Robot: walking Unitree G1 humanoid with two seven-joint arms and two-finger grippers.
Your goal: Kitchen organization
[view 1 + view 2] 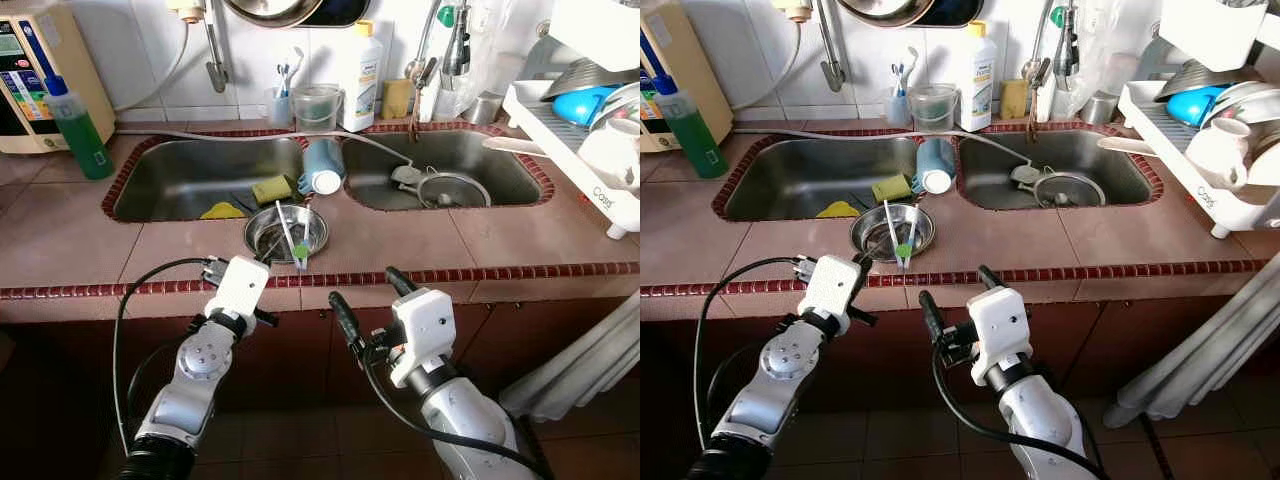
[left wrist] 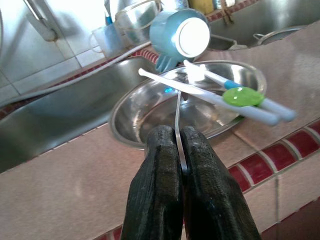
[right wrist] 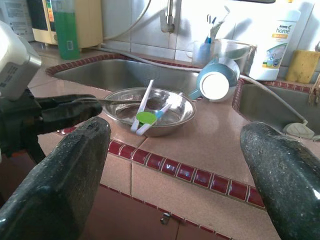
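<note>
A steel bowl [image 1: 252,240] sits on the tiled counter in front of the left sink. Across it lie white plastic utensils, one with a green end [image 1: 299,250], and a thin metal utensil [image 2: 178,112]. My left gripper [image 2: 179,139] is at the bowl's near rim, shut on the handle of that metal utensil; it appears as well in the right wrist view [image 3: 75,107]. My right gripper [image 1: 370,298] hangs open at the counter's front edge, right of the bowl, with nothing between its fingers. A blue cup [image 1: 322,165] lies on its side on the divider between the sinks.
A yellow sponge [image 1: 271,188] lies in the left sink [image 1: 180,175]. A strainer [image 1: 452,190] sits in the right sink. A green soap bottle [image 1: 80,128] stands far left, a white bottle [image 1: 362,75] at the back, and a dish rack [image 1: 575,135] at the right.
</note>
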